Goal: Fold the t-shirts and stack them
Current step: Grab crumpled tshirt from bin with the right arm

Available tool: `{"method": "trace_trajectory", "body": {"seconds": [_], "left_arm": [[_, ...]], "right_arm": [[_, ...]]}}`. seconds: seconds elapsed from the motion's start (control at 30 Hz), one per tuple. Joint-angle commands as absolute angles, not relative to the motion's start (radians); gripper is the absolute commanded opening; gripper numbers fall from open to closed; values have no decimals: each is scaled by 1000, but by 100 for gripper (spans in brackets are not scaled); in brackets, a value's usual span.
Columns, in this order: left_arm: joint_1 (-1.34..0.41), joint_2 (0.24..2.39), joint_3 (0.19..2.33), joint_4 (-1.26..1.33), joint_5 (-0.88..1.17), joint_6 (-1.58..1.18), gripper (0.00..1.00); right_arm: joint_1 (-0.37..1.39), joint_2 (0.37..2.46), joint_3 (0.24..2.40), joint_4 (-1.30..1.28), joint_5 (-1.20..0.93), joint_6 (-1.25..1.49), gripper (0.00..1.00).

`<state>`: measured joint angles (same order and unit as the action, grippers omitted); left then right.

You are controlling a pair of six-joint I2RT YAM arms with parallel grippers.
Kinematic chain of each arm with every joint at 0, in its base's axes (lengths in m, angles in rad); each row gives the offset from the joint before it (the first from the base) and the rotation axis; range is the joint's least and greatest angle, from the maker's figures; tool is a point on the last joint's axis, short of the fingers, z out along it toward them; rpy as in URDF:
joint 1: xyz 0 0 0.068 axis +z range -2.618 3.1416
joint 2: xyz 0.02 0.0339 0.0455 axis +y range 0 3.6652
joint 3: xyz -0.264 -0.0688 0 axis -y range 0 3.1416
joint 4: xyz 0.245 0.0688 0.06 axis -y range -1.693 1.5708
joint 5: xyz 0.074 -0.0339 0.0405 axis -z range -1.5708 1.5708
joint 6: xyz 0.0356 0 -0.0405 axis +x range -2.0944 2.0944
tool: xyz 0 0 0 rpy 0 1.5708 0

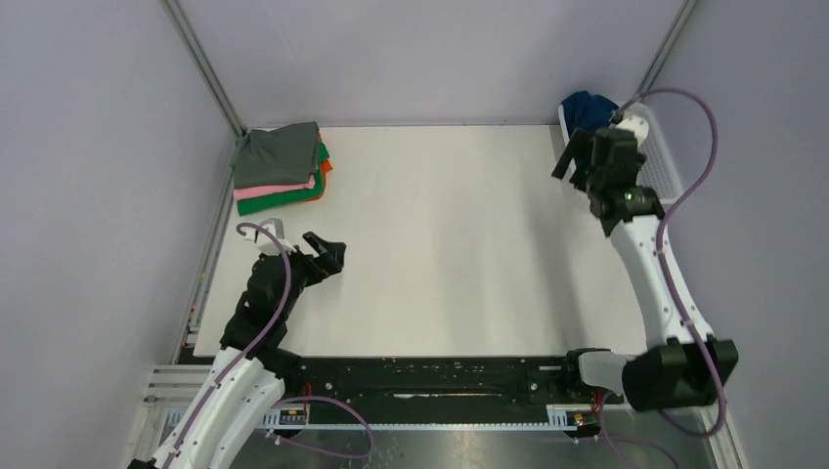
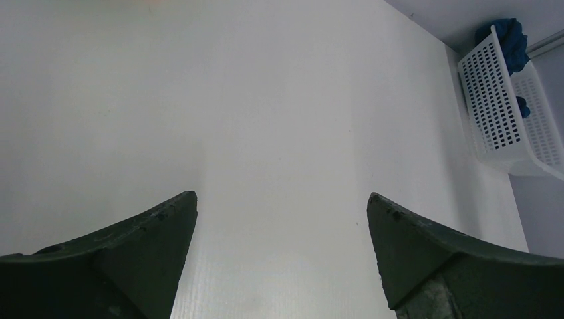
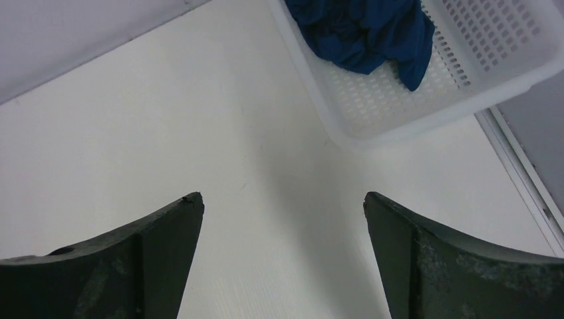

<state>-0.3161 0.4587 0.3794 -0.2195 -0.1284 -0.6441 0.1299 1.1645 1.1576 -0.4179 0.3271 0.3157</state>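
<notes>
A stack of folded t-shirts point(image 1: 279, 166) lies at the table's far left corner: grey on top, then pink, green and orange. A crumpled dark blue t-shirt point(image 3: 362, 30) lies in the white mesh basket point(image 3: 492, 66) at the far right; it also shows in the top view point(image 1: 587, 106) and the left wrist view point(image 2: 509, 33). My right gripper point(image 1: 572, 161) is open and empty, raised over the table just left of the basket. My left gripper point(image 1: 330, 252) is open and empty near the table's left side, below the stack.
The white table top point(image 1: 450, 244) spreads between the two arms. The basket point(image 1: 665, 166) stands against the right wall. Grey walls and metal frame posts point(image 1: 210, 73) close in the table on three sides.
</notes>
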Motion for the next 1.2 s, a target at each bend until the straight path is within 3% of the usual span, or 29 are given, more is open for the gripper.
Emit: {"method": "trace_trajectory", "body": {"seconds": [0.0,0.33,0.67,1.17], "left_arm": [[-316,498,413,-151,-136,-635,99],[-316,595,433,-115,-141,-630,99],[-315,712,480,-79,-134,-630,99],[-315,750,504,-71,-120,-640,99]], "right_arm": [[10,1370,1411,-480,208,288,100],[-195,1908,1922,-574,107,426,99],[-233,2359,2374,-617,148,565,98],[-239,2514,2295,-345,103,739,99]]}}
